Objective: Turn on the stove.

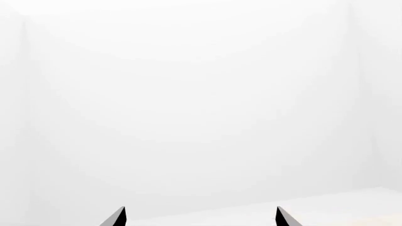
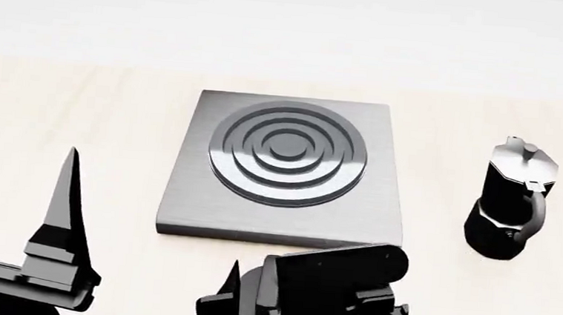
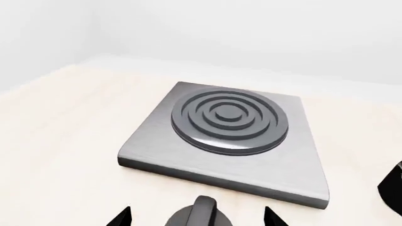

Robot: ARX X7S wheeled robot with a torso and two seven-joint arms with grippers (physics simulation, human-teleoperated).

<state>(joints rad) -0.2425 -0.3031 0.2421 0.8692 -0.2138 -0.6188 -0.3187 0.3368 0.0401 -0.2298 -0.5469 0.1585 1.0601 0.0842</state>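
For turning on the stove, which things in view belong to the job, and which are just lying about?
Belongs to the job:
stove
stove knob, between the open right gripper fingertips

Just lying about:
moka pot, standing on the table beside the stove
left gripper, open, facing away

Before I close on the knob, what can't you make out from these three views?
- Knob: cut off by the right wrist view's edge; hidden behind the right arm in the head view, so its setting is unknown.
- Right tool: only two finger tips show, either side of the knob; contact unclear.
- Left tool: its wrist view shows only tips against blank white.
- Moka pot: only a dark sliver in the right wrist view.
- Stove: no on/off sign visible.
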